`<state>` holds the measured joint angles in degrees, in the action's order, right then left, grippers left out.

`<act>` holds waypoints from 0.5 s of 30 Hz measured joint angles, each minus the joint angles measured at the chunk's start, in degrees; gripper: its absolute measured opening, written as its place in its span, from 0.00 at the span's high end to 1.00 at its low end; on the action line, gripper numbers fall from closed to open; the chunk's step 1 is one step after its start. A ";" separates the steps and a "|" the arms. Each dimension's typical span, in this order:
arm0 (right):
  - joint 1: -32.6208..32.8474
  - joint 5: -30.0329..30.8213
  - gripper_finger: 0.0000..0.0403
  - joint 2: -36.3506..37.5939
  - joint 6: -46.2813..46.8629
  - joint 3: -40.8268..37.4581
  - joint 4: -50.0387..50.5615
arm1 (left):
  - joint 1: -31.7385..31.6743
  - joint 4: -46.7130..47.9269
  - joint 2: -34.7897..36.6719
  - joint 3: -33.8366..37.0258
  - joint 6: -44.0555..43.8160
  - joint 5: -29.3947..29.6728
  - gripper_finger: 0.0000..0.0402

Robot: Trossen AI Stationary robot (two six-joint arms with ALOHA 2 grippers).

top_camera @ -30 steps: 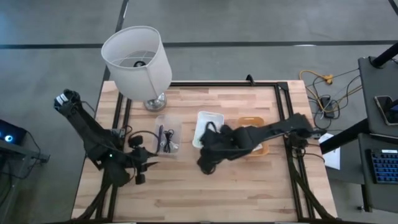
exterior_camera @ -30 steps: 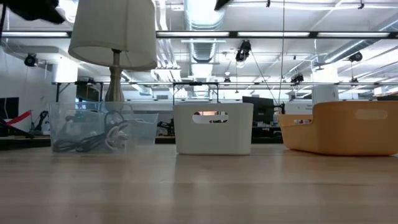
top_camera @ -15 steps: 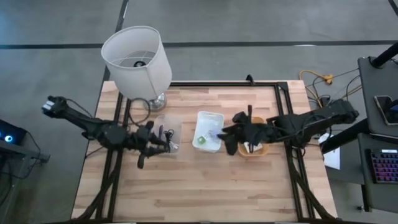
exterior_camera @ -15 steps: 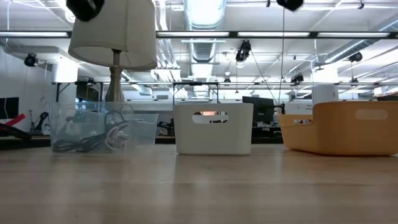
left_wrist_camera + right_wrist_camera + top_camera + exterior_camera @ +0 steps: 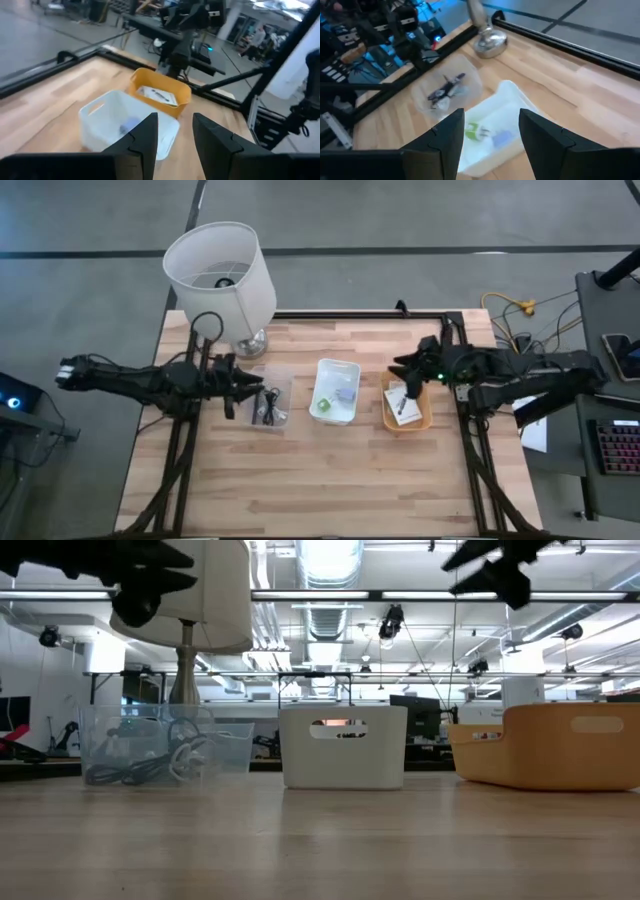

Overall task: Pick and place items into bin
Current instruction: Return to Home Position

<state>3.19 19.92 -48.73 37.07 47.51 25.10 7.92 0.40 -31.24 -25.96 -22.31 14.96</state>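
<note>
Print on white packet (image 5: 405, 402) in orange bin (image 5: 408, 427) illegibly small

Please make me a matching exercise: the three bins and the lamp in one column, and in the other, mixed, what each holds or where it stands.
Column one:
1 transparent bin
2 white bin
3 orange bin
4 lamp

Column two:
A white packet
B on a corner of the table
C dark cables
D green piece and grey-blue cube

Pairs: 1-C, 2-D, 3-A, 4-B.
</note>
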 joint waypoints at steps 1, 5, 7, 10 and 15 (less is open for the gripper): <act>-0.73 -0.15 0.56 2.00 -0.14 -1.52 0.42 | -0.45 1.40 1.21 0.40 -1.14 0.22 0.74; -3.44 -0.47 0.56 10.43 -1.08 -6.68 1.49 | -1.33 7.79 6.04 2.59 -7.07 2.76 0.74; -4.68 0.62 0.56 14.42 -0.98 -8.71 2.21 | -1.33 9.36 9.12 3.29 -8.77 3.48 0.74; -5.42 2.79 0.56 19.40 -0.41 -10.41 6.52 | -1.29 10.51 14.36 3.12 -7.81 4.14 0.74; -5.54 6.61 0.56 26.47 -0.92 -9.77 17.96 | -1.31 20.08 21.70 3.03 -1.32 5.72 0.74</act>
<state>-2.35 26.53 -22.26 36.14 37.73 43.06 6.62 20.48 -9.55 -22.93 -23.62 20.68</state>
